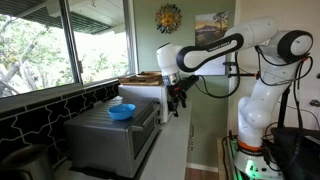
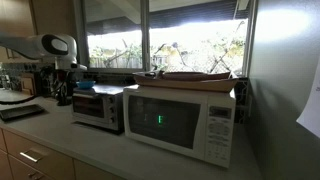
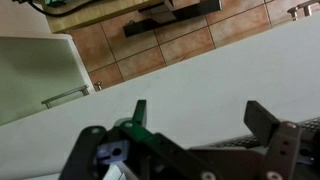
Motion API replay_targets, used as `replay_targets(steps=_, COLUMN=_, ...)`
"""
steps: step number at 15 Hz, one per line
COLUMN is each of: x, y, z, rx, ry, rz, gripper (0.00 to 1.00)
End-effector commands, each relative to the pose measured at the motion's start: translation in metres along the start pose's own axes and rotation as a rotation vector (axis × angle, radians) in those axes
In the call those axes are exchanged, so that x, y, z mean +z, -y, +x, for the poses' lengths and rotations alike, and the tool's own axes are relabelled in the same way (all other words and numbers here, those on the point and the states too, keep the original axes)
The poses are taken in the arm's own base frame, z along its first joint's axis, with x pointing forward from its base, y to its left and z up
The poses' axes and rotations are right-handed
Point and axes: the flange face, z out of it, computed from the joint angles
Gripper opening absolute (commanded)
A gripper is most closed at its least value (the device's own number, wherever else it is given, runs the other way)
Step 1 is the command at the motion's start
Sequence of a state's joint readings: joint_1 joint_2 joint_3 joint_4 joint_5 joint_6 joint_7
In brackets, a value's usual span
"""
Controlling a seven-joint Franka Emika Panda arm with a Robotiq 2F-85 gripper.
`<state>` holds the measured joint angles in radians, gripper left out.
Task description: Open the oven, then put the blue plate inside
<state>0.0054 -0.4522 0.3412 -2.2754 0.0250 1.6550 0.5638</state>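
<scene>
The oven [image 1: 108, 138] is a grey metal box on the counter, and its dark front door looks shut. It also shows small in an exterior view [image 2: 97, 109]. The blue plate [image 1: 121, 112] lies on top of the oven; in an exterior view only a blue patch [image 2: 86, 85] of it shows. My gripper [image 1: 178, 98] hangs in front of the oven, off its door side, apart from both things. In the wrist view its jaws [image 3: 200, 122] are open and empty over the pale counter.
A white microwave [image 2: 180, 120] stands beside the oven, with a flat tray on top. Windows run behind the counter. The wrist view shows a brown tile floor [image 3: 150, 50] and a cabinet door [image 3: 40, 75] past the counter edge.
</scene>
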Motion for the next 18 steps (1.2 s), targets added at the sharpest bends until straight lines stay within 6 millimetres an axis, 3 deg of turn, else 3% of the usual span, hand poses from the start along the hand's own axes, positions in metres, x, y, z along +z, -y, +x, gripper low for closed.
replay_targets(steps=1, x=0.0, y=0.0, z=0.0, rx=0.0, ry=0.001, rz=-0.001, gripper=1.0)
replay_targets(steps=5, x=-0.039, y=-0.012, z=0.007, rx=0.139, ry=-0.06, rz=0.107, gripper=1.0)
replay_targets(steps=8, x=-0.052, y=-0.021, z=0.017, rx=0.281, ry=-0.085, rz=0.166, gripper=1.0)
replay_targets(steps=18, x=-0.023, y=-0.016, z=0.04, rx=0.624, ry=-0.064, rz=0.333, gripper=1.0)
